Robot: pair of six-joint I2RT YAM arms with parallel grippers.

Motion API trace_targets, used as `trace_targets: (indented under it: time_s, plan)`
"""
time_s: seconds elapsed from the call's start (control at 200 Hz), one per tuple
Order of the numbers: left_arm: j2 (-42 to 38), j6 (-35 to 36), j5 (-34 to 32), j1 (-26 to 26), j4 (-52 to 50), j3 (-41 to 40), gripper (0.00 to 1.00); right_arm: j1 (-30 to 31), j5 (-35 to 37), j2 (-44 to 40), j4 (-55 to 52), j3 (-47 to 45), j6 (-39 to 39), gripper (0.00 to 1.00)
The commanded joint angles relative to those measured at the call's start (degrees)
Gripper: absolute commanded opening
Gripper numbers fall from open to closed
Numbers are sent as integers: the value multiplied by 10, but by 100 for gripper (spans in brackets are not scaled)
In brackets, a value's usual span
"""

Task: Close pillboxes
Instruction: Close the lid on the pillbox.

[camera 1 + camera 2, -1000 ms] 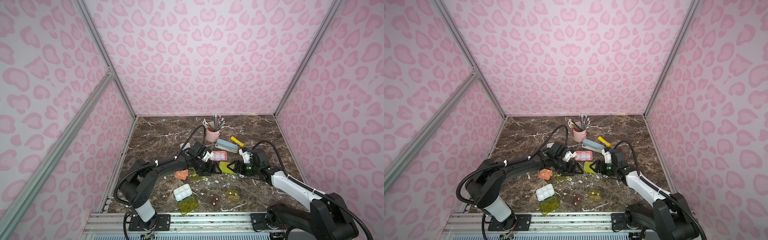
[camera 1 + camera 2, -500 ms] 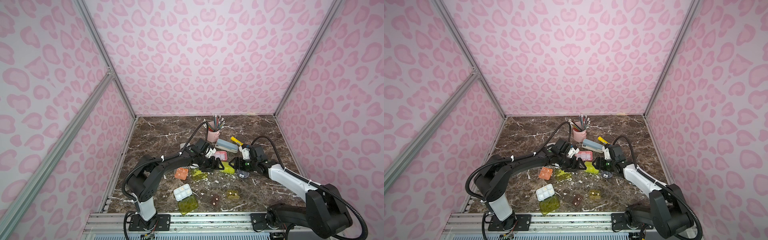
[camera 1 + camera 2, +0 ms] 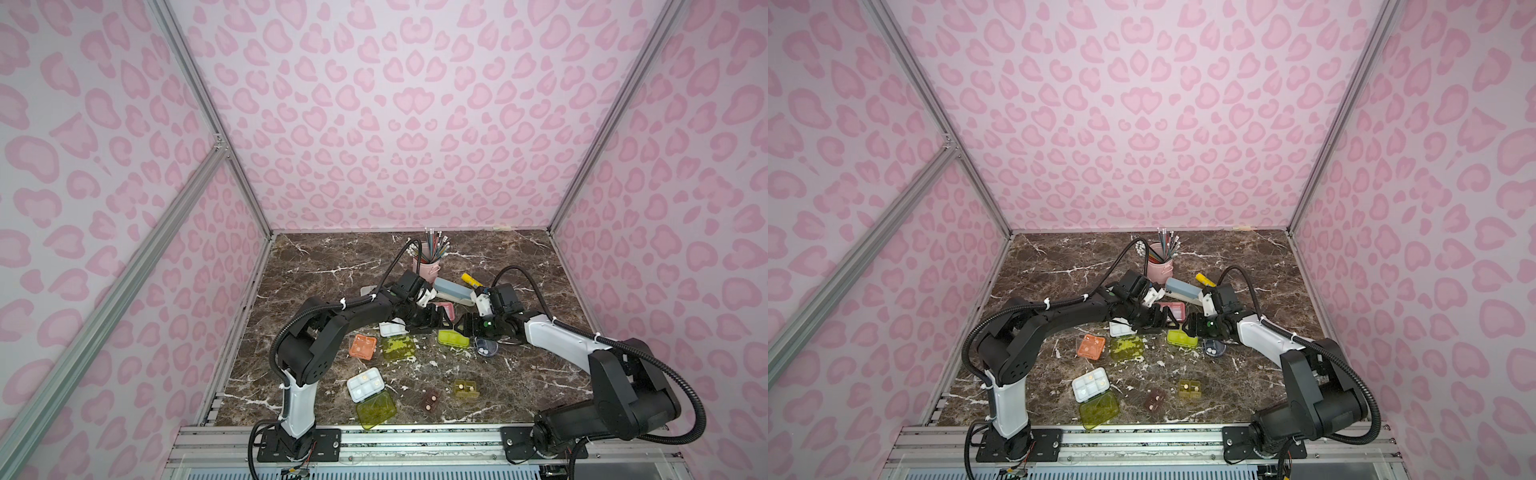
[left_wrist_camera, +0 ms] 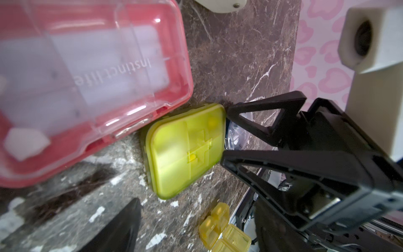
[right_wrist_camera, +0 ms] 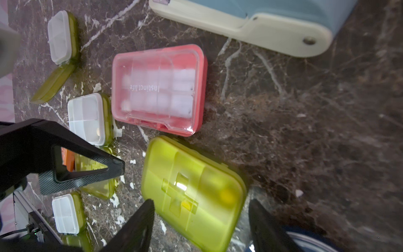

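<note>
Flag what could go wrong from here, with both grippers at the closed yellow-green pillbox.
1. The left gripper and right gripper stand close at the closed yellow-green plastic pillbox; they might clash.
2. The round dark-blue pillbox, white pills showing, lies right beside the right gripper; a sweep could knock it.
3. A push may shove the pink clear-lidded pillbox next to the closed box.

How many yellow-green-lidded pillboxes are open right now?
3. Front pillbox near the front edge of the table; middle pillbox between the orange pillbox and pink pillbox; far pillbox, largely hidden behind the left arm in top views.
</note>
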Motion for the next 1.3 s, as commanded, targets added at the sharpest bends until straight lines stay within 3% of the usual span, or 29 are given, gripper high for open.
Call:
trace_targets:
  time_s: [0.0,0.8,1.295]
  plan:
    - [11,10,-4,2,5,8,82,1,-10,11,-6,3,-13,70]
    - [32,-15,30,10,66,-39,81,0,-118,63,57,-17,16,70]
    - [18,-38,44,17,108,-80,68,-30,-227,45,158,-67,78,67]
